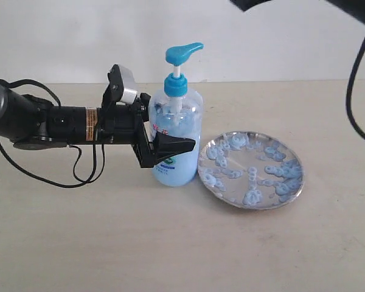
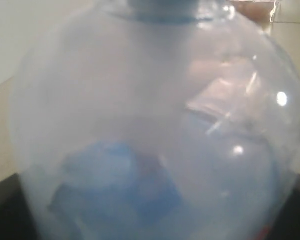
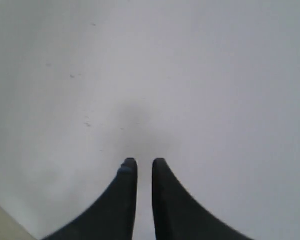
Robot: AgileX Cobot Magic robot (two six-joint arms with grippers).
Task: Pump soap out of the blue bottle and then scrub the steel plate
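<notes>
Steadying: left jaws are clamping the blue bottle (image 1: 182,115) mid-body, steel plate (image 1: 249,207) lying just beside at its 3 o'clock carrying soap (image 1: 222,152) blobs; right jaws, near-closed and empty, are up in the air, away from the pump head (image 1: 184,52).

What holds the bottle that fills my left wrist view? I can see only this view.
Observer: The left gripper is shut on the blue bottle, midway up its body.
Operator: Is anything pressing the pump?
Observer: No. The pump head is free; nothing touches it.
Operator: And where is the plate?
Observer: The steel plate lies beside the bottle, on its right in the exterior view, dotted with soap.
</notes>
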